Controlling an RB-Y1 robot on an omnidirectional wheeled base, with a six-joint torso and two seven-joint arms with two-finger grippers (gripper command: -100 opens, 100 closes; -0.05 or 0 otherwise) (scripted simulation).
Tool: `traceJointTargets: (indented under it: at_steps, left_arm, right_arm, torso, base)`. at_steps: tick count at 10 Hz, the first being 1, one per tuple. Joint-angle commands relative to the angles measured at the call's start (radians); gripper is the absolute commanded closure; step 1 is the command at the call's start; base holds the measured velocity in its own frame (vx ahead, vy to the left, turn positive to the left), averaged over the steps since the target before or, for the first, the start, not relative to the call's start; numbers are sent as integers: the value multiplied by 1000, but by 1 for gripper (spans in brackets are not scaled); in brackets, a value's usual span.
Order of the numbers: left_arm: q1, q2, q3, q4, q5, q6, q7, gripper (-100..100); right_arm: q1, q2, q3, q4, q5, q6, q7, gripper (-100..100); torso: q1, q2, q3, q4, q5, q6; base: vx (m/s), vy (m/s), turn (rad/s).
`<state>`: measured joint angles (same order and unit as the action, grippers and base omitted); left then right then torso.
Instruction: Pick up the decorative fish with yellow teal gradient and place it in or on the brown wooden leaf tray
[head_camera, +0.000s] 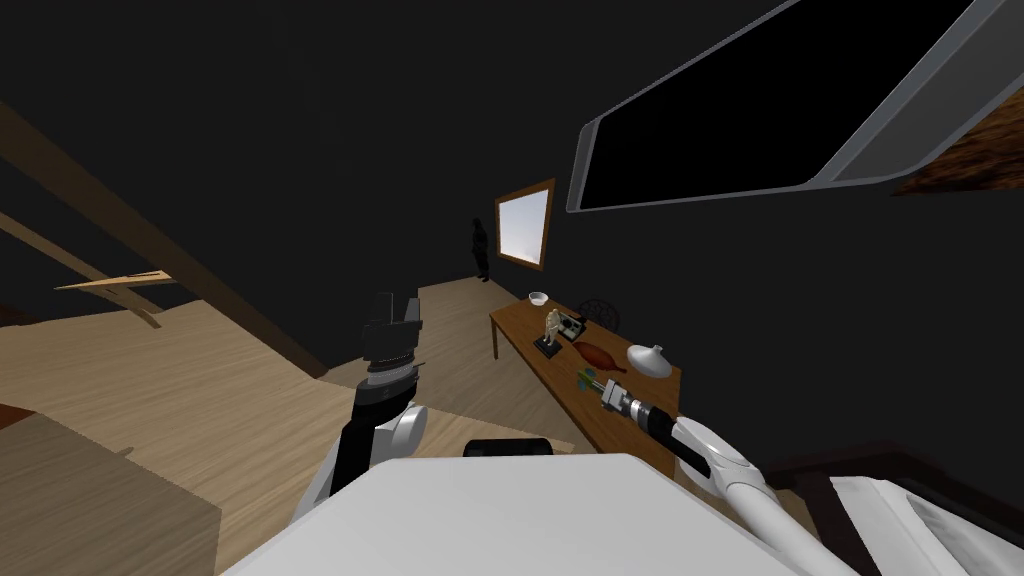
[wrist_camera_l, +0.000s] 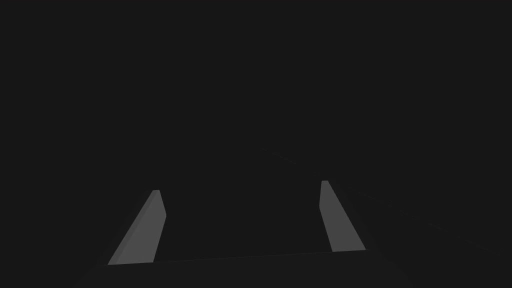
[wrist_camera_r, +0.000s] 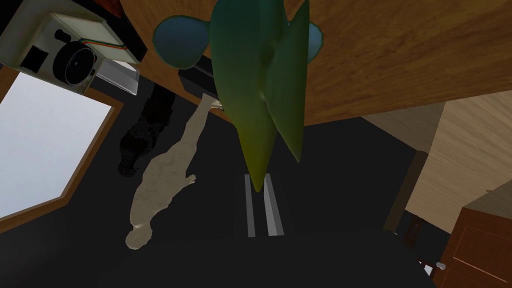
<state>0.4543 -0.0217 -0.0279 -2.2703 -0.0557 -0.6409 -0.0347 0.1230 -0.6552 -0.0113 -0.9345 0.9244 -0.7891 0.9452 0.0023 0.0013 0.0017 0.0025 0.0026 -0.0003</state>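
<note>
Pinching the yellow tip of the one yellow-to-teal finned decorative fish (wrist_camera_r: 245, 75) between the narrowly closed fingers of the right hand (wrist_camera_r: 259, 176), over the long brown wooden table (head_camera: 525, 335), just beside the single reddish-brown leaf-shaped tray (head_camera: 597, 354). Counting also on that table one white lidded vessel (head_camera: 650, 360), one beige figurine (head_camera: 552, 325) and one white bowl (head_camera: 538, 298). Holding the left hand (wrist_camera_l: 240, 186) raised with fingers spread wide over open light wooden floor (head_camera: 200, 380), well apart from the table's edge.

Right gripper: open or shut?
Shut: the right gripper has its fingers nearly together, pinching the yellow tip of the fish.
</note>
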Motion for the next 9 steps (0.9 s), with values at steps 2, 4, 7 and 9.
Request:
traceJointTargets:
  at_steps: [2, 4, 7, 9]
  left_arm:
    - [0, 0, 0, 0, 0, 0, 0, 0]
    - [0, 0, 0, 0, 0, 0, 0, 0]
    - [0, 0, 0, 0, 0, 0, 0, 0]
    - [0, 0, 0, 0, 0, 0, 0, 0]
  right_arm:
    - [-10, -8, -31, -5, -13, 8, 5, 100]
    - [-28, -17, -71, 4, -25, 26, 16, 100]
    - [-61, -39, -141, 36, -34, 76, 43, 100]
    - [-83, -56, -179, 68, -32, 120, 63, 100]
  torso:
    - [2, 1, 1, 0, 1, 0]
    - [3, 2, 1, 1, 1, 1]
    - [3, 3, 2, 1, 2, 1]
    - [0, 2, 1, 1, 1, 1]
  base:
    - [-31, 83, 23]
    - [-29, 74, 41]
    - [-29, 79, 87]
    - [-2, 35, 106]
